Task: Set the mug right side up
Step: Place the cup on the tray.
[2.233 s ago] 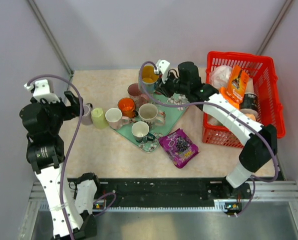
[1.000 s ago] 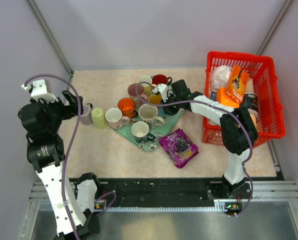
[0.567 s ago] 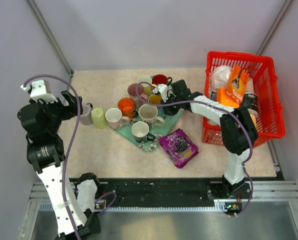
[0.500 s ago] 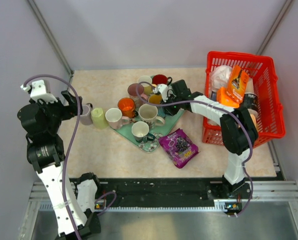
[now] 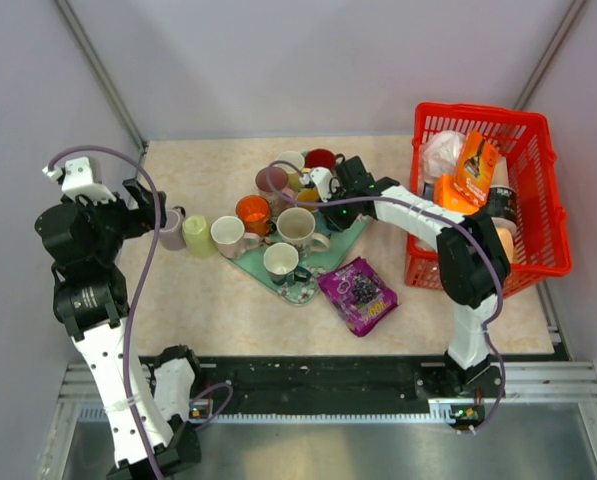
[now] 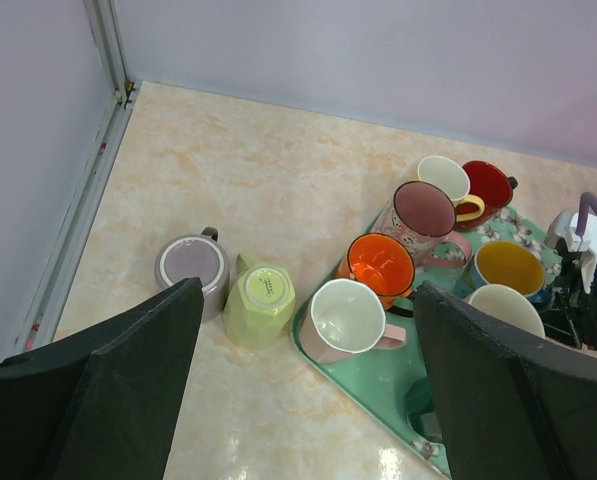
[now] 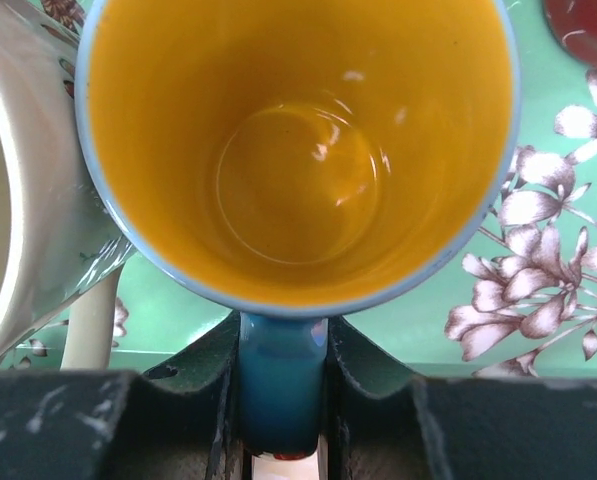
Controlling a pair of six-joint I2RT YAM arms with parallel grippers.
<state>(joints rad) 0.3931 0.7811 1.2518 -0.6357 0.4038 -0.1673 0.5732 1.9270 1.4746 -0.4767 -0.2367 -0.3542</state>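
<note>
A blue mug with a yellow inside (image 7: 298, 150) stands upright, mouth up, on the green floral tray (image 7: 568, 120). My right gripper (image 7: 281, 400) is shut on its blue handle (image 7: 281, 375), low over the tray; the mug also shows in the top view (image 5: 311, 197). Two mugs stand upside down on the table left of the tray: a lilac one (image 6: 191, 264) and a lime-green one (image 6: 261, 295). My left gripper (image 6: 308, 400) is open and empty, held high above them, at the left in the top view (image 5: 156, 212).
Several upright mugs crowd the tray (image 5: 353, 232): pink (image 6: 346, 318), orange (image 6: 378, 265), cream (image 7: 18, 200), red (image 6: 490, 183). A purple snack bag (image 5: 358, 292) lies in front of the tray. A red basket (image 5: 553, 160) of packets stands at the right.
My right gripper brought the blue mug down from the air at the tray's far side and it now stands upright on the tray. The left arm has barely moved.
</note>
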